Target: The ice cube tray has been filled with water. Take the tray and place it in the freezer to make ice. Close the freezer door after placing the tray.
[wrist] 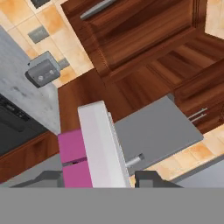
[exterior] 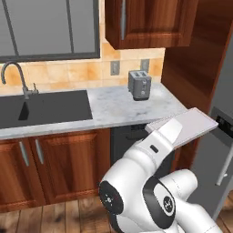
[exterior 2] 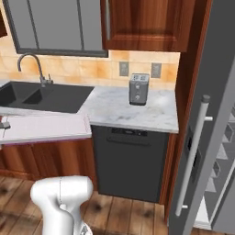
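The ice cube tray (exterior: 191, 124), a pale pinkish-white slab, hangs in the air off the counter's front right corner, level with the counter top. From the other side the tray (exterior 2: 46, 128) reaches in flat from the left edge. In the hand view my gripper (wrist: 99, 177) is shut on the near end of the tray (wrist: 98, 135), a dark fingertip on each side, the pink underside turned left. The freezer door (exterior 2: 197, 156) stands open at the right, bar handle and dark dispenser facing out and pale shelf bins (exterior 2: 224, 153) behind it. The freezer door (exterior: 218, 154) is just right of the tray.
A grey toaster (exterior: 139, 84) stands at the back of the marble counter (exterior: 113, 109). A dark sink (exterior: 45, 109) lies to the left. The black dishwasher front (exterior 2: 131, 160) sits under the counter. A wooden wall cabinet (exterior 2: 142, 23) hangs above, and a tall wooden panel (exterior 2: 186, 69) borders the refrigerator.
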